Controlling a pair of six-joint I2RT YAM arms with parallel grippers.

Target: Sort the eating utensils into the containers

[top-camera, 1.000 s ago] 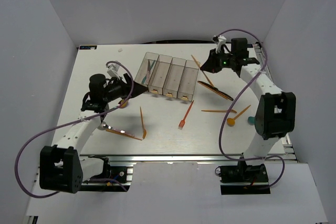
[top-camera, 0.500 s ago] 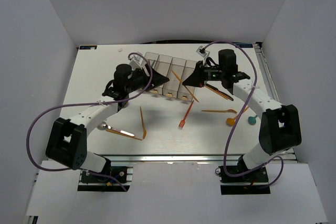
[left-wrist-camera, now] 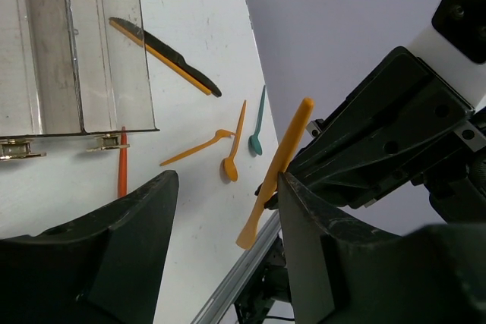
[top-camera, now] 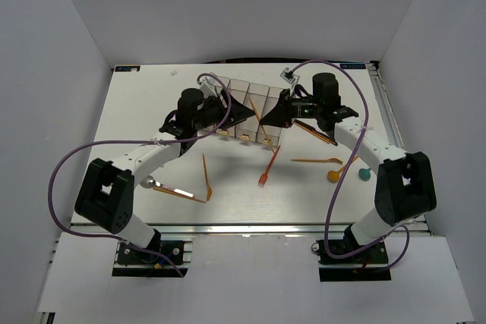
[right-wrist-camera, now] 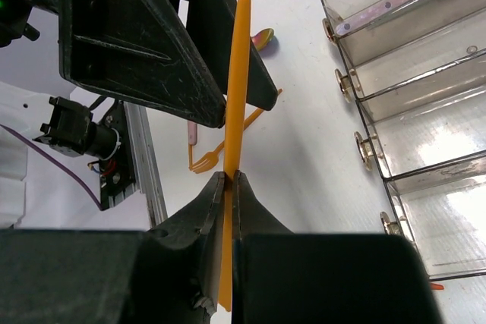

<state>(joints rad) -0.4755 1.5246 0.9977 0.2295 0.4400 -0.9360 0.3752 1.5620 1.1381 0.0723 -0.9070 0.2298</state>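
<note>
My right gripper (right-wrist-camera: 228, 177) is shut on a long orange utensil (right-wrist-camera: 241, 73) and holds it in the air above the near end of the containers (top-camera: 258, 95). The utensil also shows in the top view (top-camera: 262, 128) and in the left wrist view (left-wrist-camera: 282, 158). My left gripper (left-wrist-camera: 226, 180) is open and faces the right gripper (top-camera: 268, 117). The utensil hangs close to its right finger (left-wrist-camera: 334, 263). In the top view the left gripper (top-camera: 248, 114) is almost tip to tip with the right one. The containers show in both wrist views (left-wrist-camera: 76, 43) (right-wrist-camera: 410, 73).
Loose on the table: an orange fork (top-camera: 206, 177), a red fork (top-camera: 267, 166), a silver-and-orange spoon (top-camera: 171, 190), an orange spoon (top-camera: 342, 166), a teal spoon (top-camera: 364, 174) and a black knife beside an orange utensil (left-wrist-camera: 163, 57) right of the containers. Purple cables loop beside both arms.
Both arms have swung in over the containers. The right gripper brought the orange utensil from the back right. The left gripper came up from the left and now faces it.
</note>
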